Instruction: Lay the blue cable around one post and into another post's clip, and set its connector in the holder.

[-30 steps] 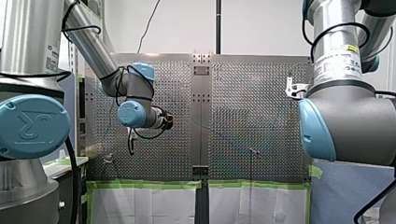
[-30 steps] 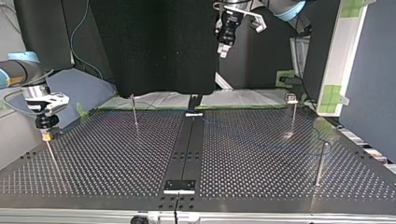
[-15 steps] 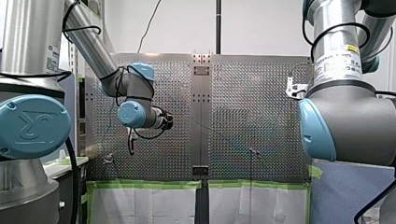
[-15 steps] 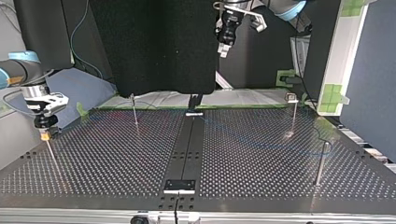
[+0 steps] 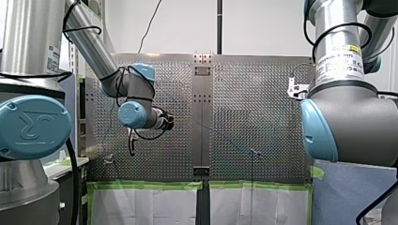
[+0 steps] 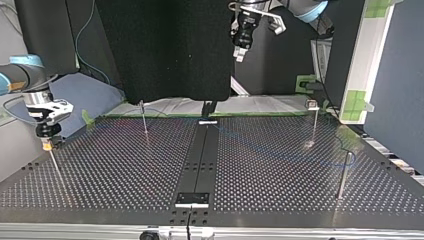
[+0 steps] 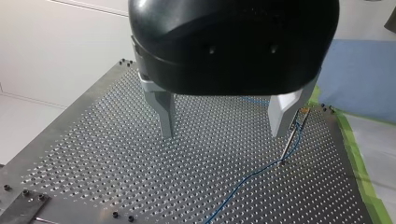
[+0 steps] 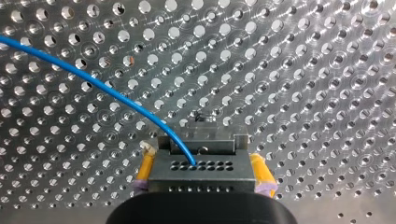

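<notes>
In the right wrist view the grey connector (image 8: 203, 170) rests on the holder (image 8: 201, 133), and my right gripper (image 8: 201, 154) is shut on it, yellow pads (image 8: 144, 170) against its sides. The blue cable (image 8: 93, 84) curves away from the connector over the perforated plate. At the top view's left this gripper (image 6: 48, 143) stands on top of a thin post (image 6: 56, 167). The cable (image 6: 280, 150) runs faintly across the table to a post (image 6: 343, 175) at the right. My left gripper (image 7: 223, 135) hangs open high above the table (image 6: 239, 52), holding nothing. Beside its finger stands a clip post (image 7: 293, 135) with cable (image 7: 243, 182) trailing from its base.
Two more posts stand at the far side in the top view, a plain post (image 6: 144, 119) and a clip post (image 6: 313, 122). A dark centre rail (image 6: 200, 160) splits the perforated table. Green tape (image 6: 305, 82) marks the far edge.
</notes>
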